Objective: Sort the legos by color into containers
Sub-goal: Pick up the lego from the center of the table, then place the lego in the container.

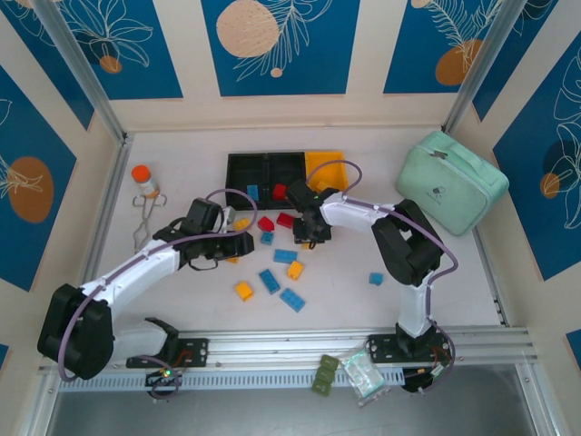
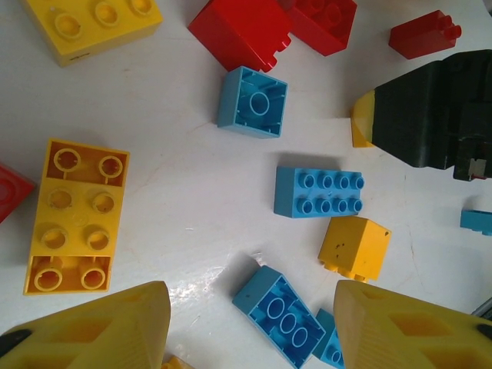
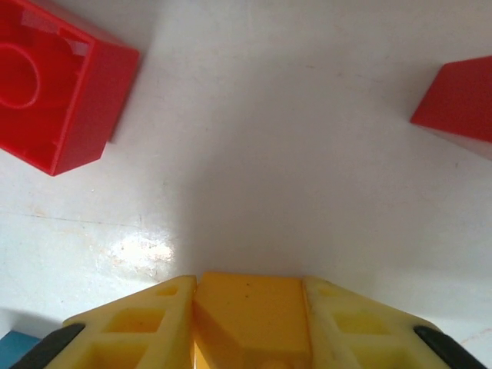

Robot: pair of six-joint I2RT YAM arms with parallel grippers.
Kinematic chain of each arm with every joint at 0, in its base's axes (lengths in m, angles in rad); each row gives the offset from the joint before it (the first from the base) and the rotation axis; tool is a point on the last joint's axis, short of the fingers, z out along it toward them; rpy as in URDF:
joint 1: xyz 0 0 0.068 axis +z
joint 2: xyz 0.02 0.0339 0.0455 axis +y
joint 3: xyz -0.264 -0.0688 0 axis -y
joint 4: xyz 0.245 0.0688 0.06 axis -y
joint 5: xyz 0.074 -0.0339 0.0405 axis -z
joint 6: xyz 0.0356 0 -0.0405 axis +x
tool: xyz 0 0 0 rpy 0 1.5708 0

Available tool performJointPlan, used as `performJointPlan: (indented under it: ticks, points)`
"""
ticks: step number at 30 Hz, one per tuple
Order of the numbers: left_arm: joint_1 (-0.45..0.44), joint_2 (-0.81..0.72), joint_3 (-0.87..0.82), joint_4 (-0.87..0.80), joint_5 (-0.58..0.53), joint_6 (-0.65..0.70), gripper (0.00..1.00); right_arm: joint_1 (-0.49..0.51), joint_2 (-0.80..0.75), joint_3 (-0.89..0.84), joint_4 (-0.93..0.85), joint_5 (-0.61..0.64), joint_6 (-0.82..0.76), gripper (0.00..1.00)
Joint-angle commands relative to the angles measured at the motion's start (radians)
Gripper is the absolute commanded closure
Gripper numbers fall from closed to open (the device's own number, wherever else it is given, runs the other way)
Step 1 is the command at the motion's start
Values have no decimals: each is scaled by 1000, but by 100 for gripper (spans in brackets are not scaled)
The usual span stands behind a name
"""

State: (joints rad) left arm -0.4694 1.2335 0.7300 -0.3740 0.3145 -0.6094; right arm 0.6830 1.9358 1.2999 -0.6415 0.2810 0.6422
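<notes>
Three joined containers stand at the back: two black (image 1: pixel 265 168) and one yellow-orange (image 1: pixel 325 168). A blue lego (image 1: pixel 252 192) and a red lego (image 1: pixel 279 191) appear to lie in the black ones. My right gripper (image 3: pixel 247 288) is shut on a yellow lego (image 3: pixel 247 307) just above the table, with red legos (image 3: pixel 54 84) to either side ahead. My left gripper (image 2: pixel 250 323) hangs open over an upturned blue lego (image 2: pixel 284 315). Near it lie a long yellow lego (image 2: pixel 73 219), a blue oblong one (image 2: pixel 319 192) and a small yellow one (image 2: pixel 354 246).
A mint-green zip case (image 1: pixel 451 182) sits at the back right. An orange-capped bottle (image 1: pixel 143 180) and metal tongs (image 1: pixel 143 218) lie at the left. One blue lego (image 1: pixel 376 279) lies alone by the right arm. The right gripper's black body (image 2: pixel 430 115) is close to the left gripper.
</notes>
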Motion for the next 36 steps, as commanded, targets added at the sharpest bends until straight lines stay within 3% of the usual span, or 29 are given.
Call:
performJointPlan:
  ticks: [1, 9, 17, 27, 36]
  points:
    - [-14, 10, -12, 27, 17, -16, 42, 6, -17, 20, -44, 3, -12, 68]
    - [-29, 30, -1, 65, 27, -24, 42, -4, -128, 46, -91, 46, -49, 68]
    - [-70, 79, 40, 117, 46, -46, 42, -100, -163, 145, -124, 59, -112, 68]
    - [-122, 109, 60, 129, 30, -52, 41, -245, 16, 403, -166, 35, -134, 67]
    - [-135, 90, 70, 146, 23, -44, 41, -298, 250, 693, -243, 59, -139, 67]
